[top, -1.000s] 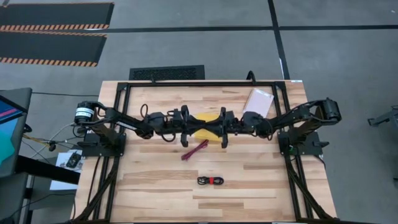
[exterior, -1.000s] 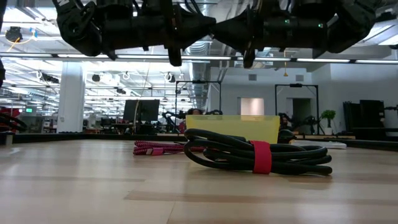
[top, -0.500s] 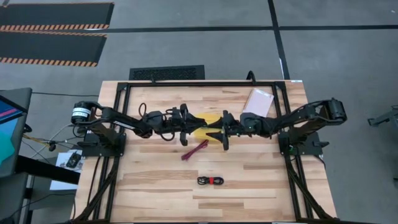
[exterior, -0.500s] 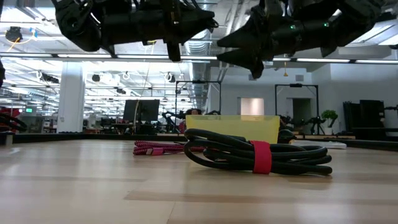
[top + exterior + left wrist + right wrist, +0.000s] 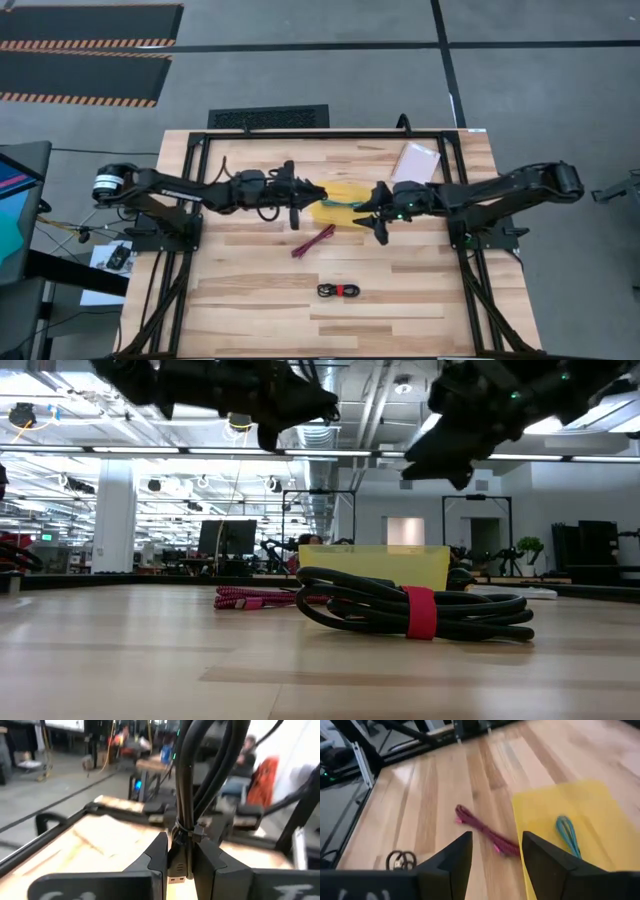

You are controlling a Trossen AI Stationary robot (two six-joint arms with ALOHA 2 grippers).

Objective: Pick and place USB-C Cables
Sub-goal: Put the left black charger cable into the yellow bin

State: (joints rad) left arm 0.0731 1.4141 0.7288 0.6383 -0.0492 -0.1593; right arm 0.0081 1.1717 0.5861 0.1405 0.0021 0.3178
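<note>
Fingers of left gripper point(image 5: 180, 862) pinch the thin black cable point(image 5: 192, 780) above yellow tray point(image 5: 340, 200); right gripper point(image 5: 495, 852) parted, empty; teal cable point(image 5: 567, 834) in tray; maroon cable point(image 5: 485, 831), black bundle point(image 5: 338, 290) on desk; next: release into tray.

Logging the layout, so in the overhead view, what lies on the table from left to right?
Maroon cable, black bundle, teal cable in the yellow tray, packet.

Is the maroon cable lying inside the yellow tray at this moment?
No: in the right wrist view the maroon cable lies on the bare wood beside the yellow tray, and only the teal cable is in the tray.
</note>
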